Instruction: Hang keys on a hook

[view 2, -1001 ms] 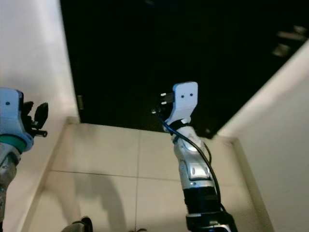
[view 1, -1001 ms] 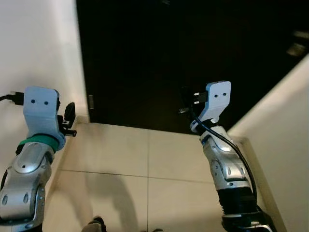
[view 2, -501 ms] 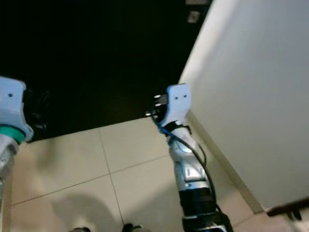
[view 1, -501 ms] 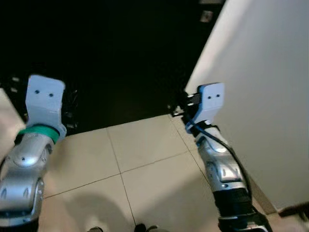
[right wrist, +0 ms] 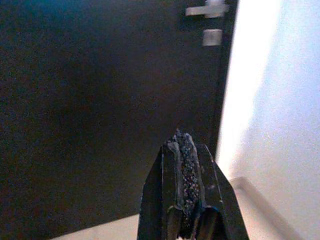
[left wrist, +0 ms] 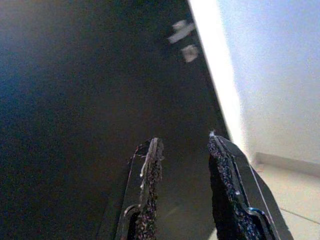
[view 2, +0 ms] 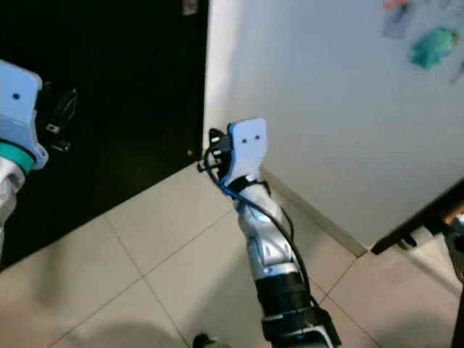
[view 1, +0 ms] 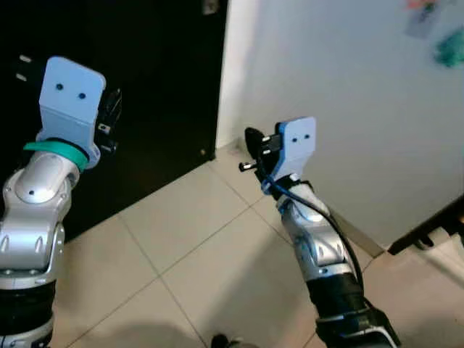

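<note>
My left gripper (left wrist: 182, 142) is raised in front of a dark door (view 1: 145, 87). Its two black fingers (left wrist: 150, 170) stand open with nothing between them. My right gripper (right wrist: 183, 137) is held up at mid-height, pointing at the door's edge where it meets the white wall (view 1: 348, 101). It is shut, pads pressed together, and nothing shows between them. Small blurred coloured things (view 1: 444, 49) hang high on the wall at the far right; I cannot tell what they are.
The door's handle (right wrist: 207, 10) and lock plate (right wrist: 212, 37) are near its right edge. Beige floor tiles (view 1: 196, 261) lie below. A dark piece of furniture (view 1: 428, 230) juts in at the right, against the wall's skirting.
The camera has swung to the right: the door has slid to the left of the picture and the white wall with its coloured things has come in. Both arms stay raised.
</note>
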You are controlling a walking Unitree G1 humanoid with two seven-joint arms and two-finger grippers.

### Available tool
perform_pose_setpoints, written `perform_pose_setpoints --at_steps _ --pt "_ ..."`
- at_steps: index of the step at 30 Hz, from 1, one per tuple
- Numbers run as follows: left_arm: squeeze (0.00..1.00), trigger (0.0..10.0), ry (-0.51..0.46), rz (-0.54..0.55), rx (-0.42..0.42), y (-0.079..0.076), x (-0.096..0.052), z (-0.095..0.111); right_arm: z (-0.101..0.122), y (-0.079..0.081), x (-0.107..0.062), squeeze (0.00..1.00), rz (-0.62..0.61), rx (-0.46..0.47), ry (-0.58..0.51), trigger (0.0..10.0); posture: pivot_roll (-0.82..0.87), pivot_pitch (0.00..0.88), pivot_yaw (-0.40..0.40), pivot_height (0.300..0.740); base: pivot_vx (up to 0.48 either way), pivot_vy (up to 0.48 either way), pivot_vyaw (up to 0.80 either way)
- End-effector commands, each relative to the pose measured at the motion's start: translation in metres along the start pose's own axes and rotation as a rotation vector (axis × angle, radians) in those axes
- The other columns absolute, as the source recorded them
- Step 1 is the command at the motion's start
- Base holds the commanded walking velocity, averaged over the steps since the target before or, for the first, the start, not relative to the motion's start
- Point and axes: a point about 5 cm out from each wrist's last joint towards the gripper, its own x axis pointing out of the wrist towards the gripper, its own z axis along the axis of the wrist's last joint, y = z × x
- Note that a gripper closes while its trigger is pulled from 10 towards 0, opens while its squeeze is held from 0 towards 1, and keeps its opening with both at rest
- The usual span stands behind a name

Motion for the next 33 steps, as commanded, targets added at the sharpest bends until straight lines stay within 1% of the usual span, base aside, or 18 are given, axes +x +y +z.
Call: perform_pose_setpoints --at_steps 1,6,9,11,13,15,16,18,19,20,21,22,23,24,26,29,31,33 --pt "0.0 10.0 0.012 -0.015 0.012 -0.002 0.0 -0.002 0.011 0.002 0.008 0.0 -0.009 0.001 -0.038 10.0 0.2 0.018 0.075 0.74 0.0 0.0 -0.8" --pt "0.0 10.0 -0.008 -0.004 0.019 0.0 -0.001 0.005 0.015 0.004 0.011 0.0 -0.009 -0.003 -0.053 10.0 0.21 0.039 0.078 0.74 0.0 0.0 -0.8" --pt "0.0 10.0 -0.025 0.039 0.017 0.008 -0.003 0.008 0.018 0.002 0.011 0.0 -0.009 -0.015 -0.059 10.0 0.19 0.052 0.06 0.74 0.0 0.0 -0.8" --pt "0.0 10.0 -0.029 0.096 0.024 0.016 -0.009 0.005 0.018 -0.002 0.008 0.0 -0.008 -0.032 -0.057 10.0 0.2 0.068 0.051 0.74 0.0 0.0 -0.8" --pt "0.0 10.0 -0.029 0.096 0.024 0.016 -0.009 0.005 0.018 -0.002 0.008 0.0 -0.008 -0.032 -0.057 10.0 0.2 0.068 0.051 0.74 0.0 0.0 -0.8" --pt "0.0 10.0 -0.029 0.141 0.099 0.022 -0.017 -0.002 0.014 -0.012 0.006 0.0 -0.022 -0.066 -0.037 10.0 0.2 0.063 0.023 0.74 0.0 0.0 -0.8" --pt "0.0 10.0 -0.029 0.141 0.099 0.022 -0.017 -0.002 0.014 -0.012 0.006 0.0 -0.022 -0.066 -0.037 10.0 0.2 0.063 0.023 0.74 0.0 0.0 -0.8" --pt "0.0 10.0 -0.002 0.157 0.135 0.025 -0.022 -0.014 0.014 -0.024 0.005 0.0 -0.047 -0.113 -0.029 10.0 0.17 0.045 0.001 0.74 0.0 0.0 -0.8" --pt "0.0 10.0 0.011 0.152 0.118 0.024 -0.022 -0.018 0.015 -0.031 0.003 0.0 -0.068 -0.125 -0.026 10.0 0.16 0.043 -0.01 0.74 0.0 0.0 -0.8" --pt "0.0 10.0 0.011 0.152 0.118 0.024 -0.022 -0.018 0.015 -0.031 0.003 0.0 -0.068 -0.125 -0.026 10.0 0.16 0.043 -0.01 0.74 0.0 0.0 -0.8" --pt "0.0 10.0 0.019 0.145 0.09 0.023 -0.02 -0.02 0.016 -0.042 0.001 0.0 -0.095 -0.143 -0.021 10.0 0.17 0.047 -0.011 0.74 0.0 0.0 -0.8" --pt "0.0 10.0 0.019 0.145 0.09 0.023 -0.02 -0.02 0.016 -0.042 0.001 0.0 -0.095 -0.143 -0.021 10.0 0.17 0.047 -0.011 0.74 0.0 0.0 -0.8" --pt "0.0 10.0 0.023 0.142 0.068 0.021 -0.018 -0.019 0.019 -0.055 0.0 0.0 -0.142 -0.162 -0.022 10.0 0.18 0.041 0.007 0.74 0.0 0.0 -0.8" --pt "0.0 10.0 0.023 0.142 0.068 0.021 -0.018 -0.019 0.019 -0.055 0.0 0.0 -0.142 -0.162 -0.022 10.0 0.18 0.041 0.007 0.74 0.0 0.0 -0.8" --pt "0.0 10.0 0.025 0.137 0.031 0.018 -0.016 -0.014 0.028 -0.076 -0.002 0.0 -0.213 -0.192 -0.043 10.0 0.19 0.032 0.06 0.74 0.0 0.0 -0.8" --pt "0.0 10.0 0.029 0.133 0.032 0.016 -0.018 -0.014 0.032 -0.084 -0.005 0.0 -0.248 -0.209 -0.055 10.0 0.18 0.037 0.105 0.74 0.0 0.0 -0.8" --pt "0.0 10.0 0.046 0.106 0.046 0.01 -0.022 -0.018 0.031 -0.095 -0.014 0.0 -0.332 -0.226 -0.064 10.0 0.15 0.057 0.17 0.74 0.0 0.0 -0.8" --pt "0.0 10.0 0.047 0.093 0.059 0.008 -0.024 -0.019 0.03 -0.096 -0.017 0.0 -0.356 -0.231 -0.065 10.0 0.14 0.058 0.172 0.74 0.0 0.0 -0.8"
